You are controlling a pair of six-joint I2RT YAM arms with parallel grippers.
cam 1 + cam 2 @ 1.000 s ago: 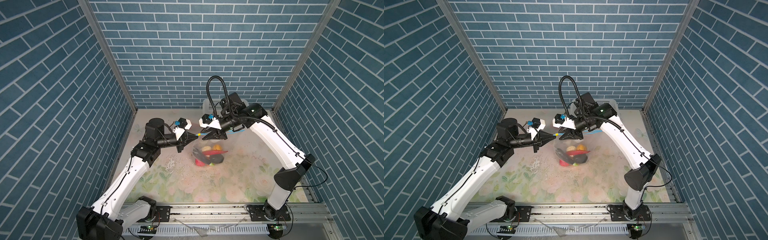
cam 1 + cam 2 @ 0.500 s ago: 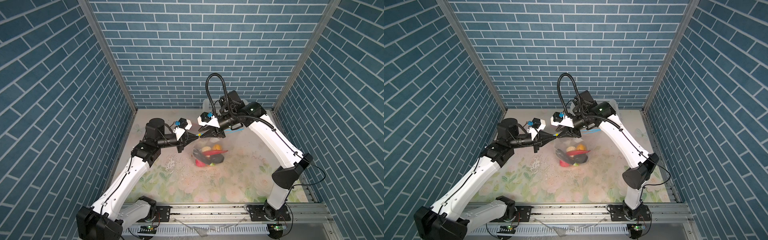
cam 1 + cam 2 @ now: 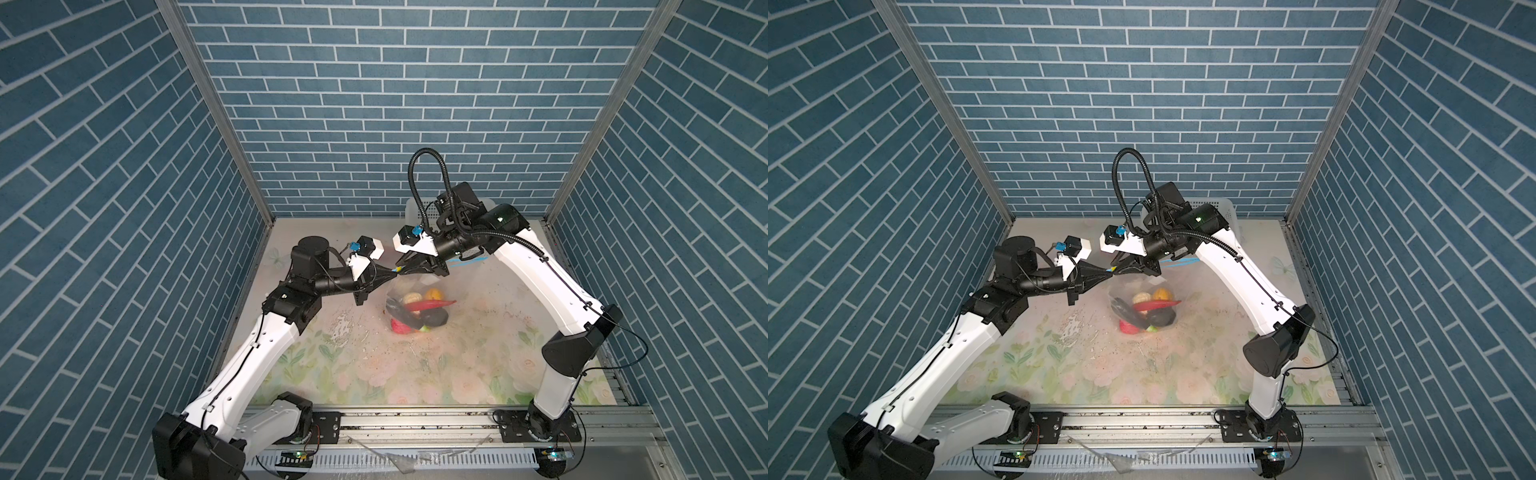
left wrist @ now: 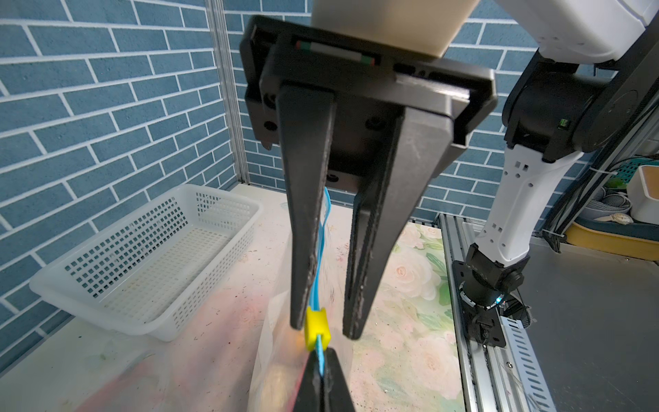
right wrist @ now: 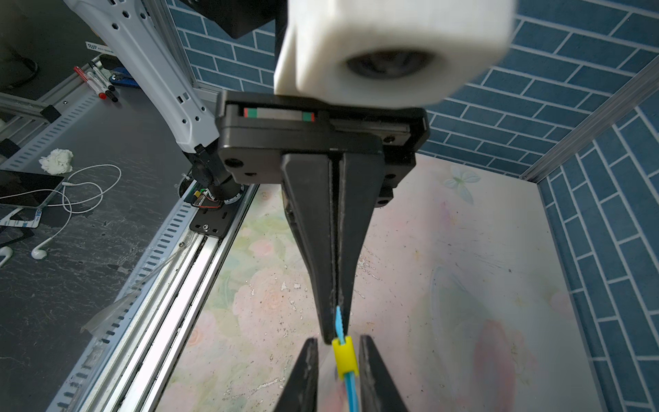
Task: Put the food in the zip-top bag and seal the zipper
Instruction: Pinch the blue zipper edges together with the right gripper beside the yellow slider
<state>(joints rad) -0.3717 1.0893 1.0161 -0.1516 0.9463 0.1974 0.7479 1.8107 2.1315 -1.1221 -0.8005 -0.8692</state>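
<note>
Left gripper (image 5: 334, 326) clamps the end of the light blue zipper (image 4: 318, 285) at mid-frame in both top views, while the right gripper (image 4: 323, 330) straddles the yellow tab (image 4: 316, 323), jaws apart. Below them hangs the zip-top bag (image 3: 392, 297), the food (image 3: 430, 305) already inside; whether its bottom rests on the table (image 3: 374, 374) is hard to tell. Sealing looks to be the step in hand: next, the right jaws must pinch the tab and draw it along the strip, away from the left grip.

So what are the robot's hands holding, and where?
The left gripper pinches the zipper at its very end, just past the yellow tab. The right gripper holds nothing: its jaws stand apart on either side of the yellow tab.
</note>
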